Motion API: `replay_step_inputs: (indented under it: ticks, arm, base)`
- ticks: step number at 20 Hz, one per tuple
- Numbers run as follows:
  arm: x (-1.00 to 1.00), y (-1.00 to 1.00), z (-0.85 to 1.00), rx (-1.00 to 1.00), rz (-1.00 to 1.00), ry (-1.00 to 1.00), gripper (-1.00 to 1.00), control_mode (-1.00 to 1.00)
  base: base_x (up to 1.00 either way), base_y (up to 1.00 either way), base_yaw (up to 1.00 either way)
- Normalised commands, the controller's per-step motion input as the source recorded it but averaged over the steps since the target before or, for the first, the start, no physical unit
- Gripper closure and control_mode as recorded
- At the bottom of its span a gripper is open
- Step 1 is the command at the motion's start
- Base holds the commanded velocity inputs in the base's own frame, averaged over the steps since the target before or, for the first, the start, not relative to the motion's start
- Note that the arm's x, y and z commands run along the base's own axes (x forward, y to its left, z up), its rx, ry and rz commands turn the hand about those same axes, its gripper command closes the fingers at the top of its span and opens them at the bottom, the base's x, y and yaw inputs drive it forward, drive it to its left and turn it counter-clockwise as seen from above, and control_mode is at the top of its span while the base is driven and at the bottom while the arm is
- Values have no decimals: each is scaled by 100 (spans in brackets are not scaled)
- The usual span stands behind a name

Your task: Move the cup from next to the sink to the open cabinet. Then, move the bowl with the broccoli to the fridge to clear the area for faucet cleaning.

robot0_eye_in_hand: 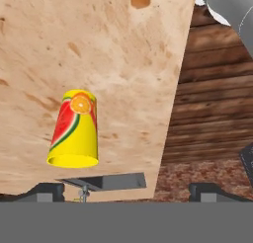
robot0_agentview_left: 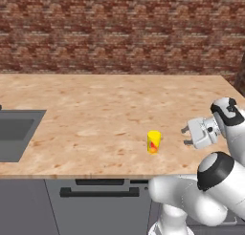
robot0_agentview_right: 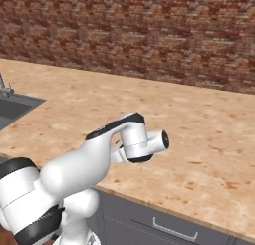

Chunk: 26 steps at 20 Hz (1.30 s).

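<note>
Approaching the cup (robot0_agentview_left: pixel 153 142) is judged to be the step in hand. The cup is found upright on the counter (robot0_agentview_left: pixel 95 110), near its front edge and well apart from the sink (robot0_agentview_left: pixel 16 133) at the left. The gripper (robot0_agentview_left: pixel 185 136) is held level just to the cup's right, its fingers (robot0_agentview_left: pixel 184 130) spread to their widest and nothing held between them. In the hand view the cup (robot0_eye_in_hand: pixel 74 131) is seen left of centre, with one dark fingertip (robot0_eye_in_hand: pixel 47 191) below it and the other (robot0_eye_in_hand: pixel 210 191) far to the right.

For a sound grasp, the hand should be shifted until the cup sits midway between the fingers, then advanced so that the pads bear on the cup's wall at mid-height. Closing is best delayed until both sides are bracketed, since a one-sided touch would likely tip so light a thing.

The cup's contents cannot be told from these views. Nothing is noted in the visible part of the sink basin.
</note>
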Motion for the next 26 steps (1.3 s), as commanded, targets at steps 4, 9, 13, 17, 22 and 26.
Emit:
replay_step_inputs:
  ticks: [4,9,13,17,22,26]
  arm:
    - [2,6,-21,0,0,0,-100,-100]
    - [7,25,-14,0,0,0,-100,-100]
    - [13,19,-4,0,0,0,-100,-100]
    - [13,15,-1,0,0,0,-100,-100]
    - [3,15,-5,0,0,2,-100,-100]
    - [0,9,-5,0,0,3,-100,-100]
  base:
    - [0,0,0]
    - [0,0,0]
    - [0,0,0]
    - [0,0,0]
    - [0,0,0]
    - [0,0,0]
